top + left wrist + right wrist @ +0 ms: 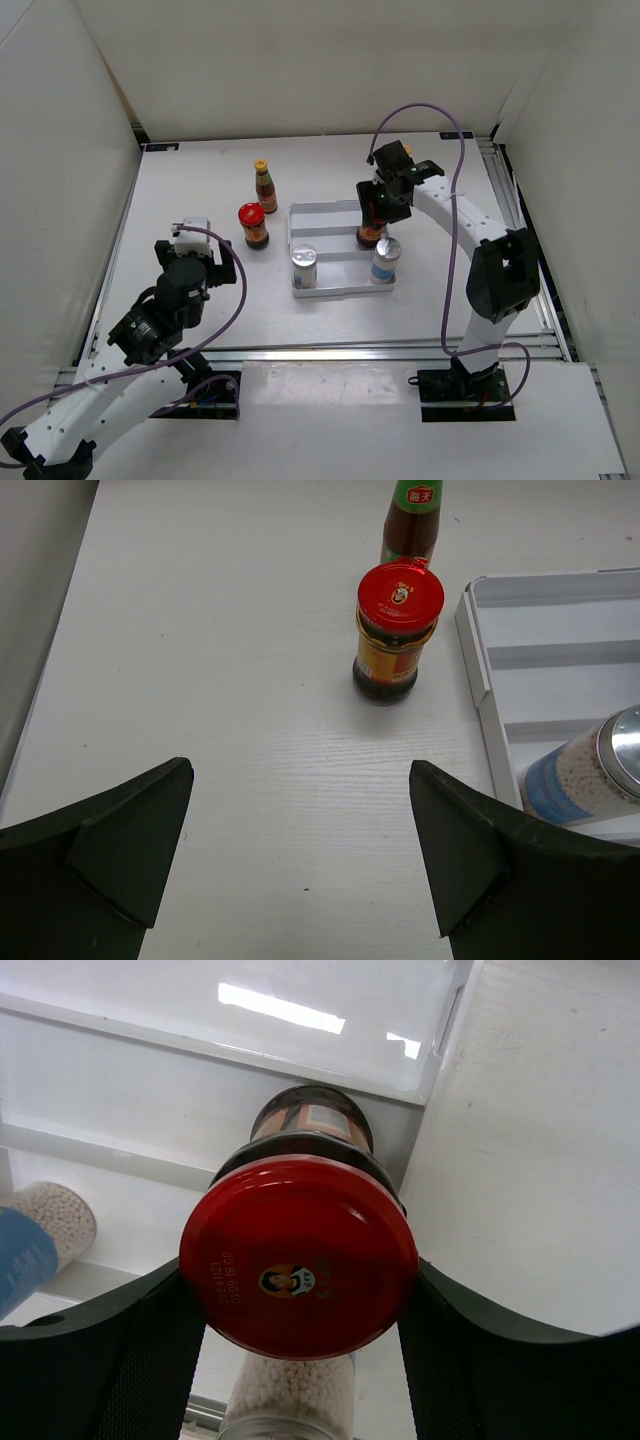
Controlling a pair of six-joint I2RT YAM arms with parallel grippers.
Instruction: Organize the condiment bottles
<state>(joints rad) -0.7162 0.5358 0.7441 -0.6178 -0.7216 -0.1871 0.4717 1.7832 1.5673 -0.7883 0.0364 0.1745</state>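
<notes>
While right fingers (110, 1360) clamped red-lidded jar (298, 1270) at tray's (325, 208) 3 o'clock end, placing seemed underway; next likely needed lowering, release. Left fingers (100, 840) stood apart.

White bench (200, 200) with a ridged tray (291, 250) mid-bench. A red-lidded jar (253, 226) and slim sauce bottle (265, 187) stand just left of it.

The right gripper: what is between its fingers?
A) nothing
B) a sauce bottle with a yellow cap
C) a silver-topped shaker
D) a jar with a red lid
D: the right gripper closes on both sides of the red-lidded jar.
</notes>
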